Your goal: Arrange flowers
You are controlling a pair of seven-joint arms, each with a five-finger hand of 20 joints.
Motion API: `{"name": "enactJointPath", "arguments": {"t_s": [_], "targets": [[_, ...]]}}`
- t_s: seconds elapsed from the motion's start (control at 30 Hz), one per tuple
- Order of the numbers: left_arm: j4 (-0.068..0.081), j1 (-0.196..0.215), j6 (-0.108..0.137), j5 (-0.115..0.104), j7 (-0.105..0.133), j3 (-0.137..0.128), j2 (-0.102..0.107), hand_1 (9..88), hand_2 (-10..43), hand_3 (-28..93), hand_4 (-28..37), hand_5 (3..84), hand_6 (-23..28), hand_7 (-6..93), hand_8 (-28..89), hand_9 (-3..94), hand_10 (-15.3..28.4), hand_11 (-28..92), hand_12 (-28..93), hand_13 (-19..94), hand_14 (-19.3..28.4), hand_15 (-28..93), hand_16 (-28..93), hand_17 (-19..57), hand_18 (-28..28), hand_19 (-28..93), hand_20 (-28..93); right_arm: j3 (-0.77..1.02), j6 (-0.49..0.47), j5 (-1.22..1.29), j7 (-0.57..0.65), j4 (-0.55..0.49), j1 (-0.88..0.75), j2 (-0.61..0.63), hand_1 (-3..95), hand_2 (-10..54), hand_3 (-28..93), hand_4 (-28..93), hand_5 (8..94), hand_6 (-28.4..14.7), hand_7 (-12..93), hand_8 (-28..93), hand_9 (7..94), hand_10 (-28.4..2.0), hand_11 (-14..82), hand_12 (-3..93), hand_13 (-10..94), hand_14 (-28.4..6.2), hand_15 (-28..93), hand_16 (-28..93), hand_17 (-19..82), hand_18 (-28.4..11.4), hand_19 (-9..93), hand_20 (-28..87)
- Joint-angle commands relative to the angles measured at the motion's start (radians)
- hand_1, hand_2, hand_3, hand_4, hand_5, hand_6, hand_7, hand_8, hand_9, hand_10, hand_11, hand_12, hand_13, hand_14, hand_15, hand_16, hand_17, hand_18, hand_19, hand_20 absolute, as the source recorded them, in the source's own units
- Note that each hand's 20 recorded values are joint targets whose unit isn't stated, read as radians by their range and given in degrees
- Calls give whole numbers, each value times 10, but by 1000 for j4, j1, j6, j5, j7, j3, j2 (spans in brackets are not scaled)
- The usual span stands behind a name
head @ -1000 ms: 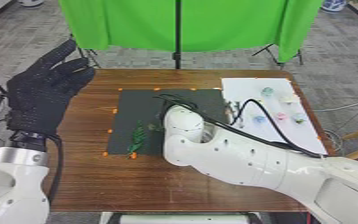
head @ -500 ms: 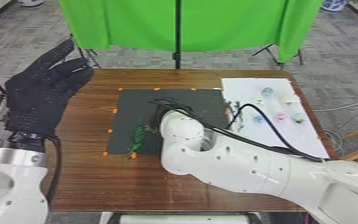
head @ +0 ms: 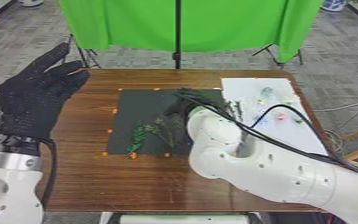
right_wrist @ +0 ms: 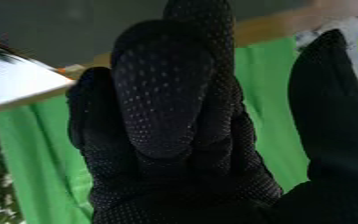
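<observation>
The right hand (head: 181, 105) is hovering over the dark mat (head: 140, 107) — partly open, its thumb apart from the fingers. The left hand (head: 35, 97) is hanging by the table's (head: 87, 175) left edge (released, its fingers loosely extended). A leafy green stem (head: 138, 136) and a thinner sprig (head: 166, 131) are lying on the mat — small flowers (head: 280, 117) are resting on the white sheet (head: 242, 90).

The right hand (head: 181, 106) is black with pale dots; the left hand (head: 33, 97) is black, likewise dotted. Below the right hand, the mat (head: 140, 106) is dark grey. To its right, the paper (head: 245, 90) is white, one flower (head: 280, 117) pink. Between the hands, the sprig (head: 138, 137) is green. Beyond both, the curtain (head: 131, 25) is plain bright green.
</observation>
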Motion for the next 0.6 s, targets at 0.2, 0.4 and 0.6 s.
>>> {"name": "enactJointPath", "arguments": {"t_s": [0.2, 0.4, 0.6], "targets": [[2, 8, 7, -4, -7, 5, -5, 231, 72, 806, -232, 377, 101, 185, -112, 362, 212, 313, 113, 266, 283, 556, -105, -79, 245, 593, 134, -21, -94, 80, -15, 21, -71, -13, 314, 0, 668, -227, 707, -41, 132, -108, 911, -130, 310, 185, 913, -55, 535, 207, 588, -177, 932, 110], [1, 13, 9, -6, -8, 0, -5, 231, 72, 806, -234, 377, 101, 185, -112, 362, 211, 313, 113, 266, 283, 556, -104, -79, 245, 593, 134, -25, -128, 84, -29, 7, -85, -23, 315, 2, 667, -225, 704, -41, 131, -109, 911, -130, 310, 184, 911, -56, 538, 203, 583, -181, 932, 113], [1, 17, 10, -12, 4, 0, 2, 231, 72, 806, -233, 377, 101, 185, -112, 362, 212, 313, 113, 266, 283, 556, -105, -79, 245, 593, 133, -32, -159, 65, -51, -22, -100, -35, 316, 4, 667, -224, 702, -40, 130, -109, 910, -130, 311, 184, 909, -57, 541, 201, 582, -182, 932, 116]]}}
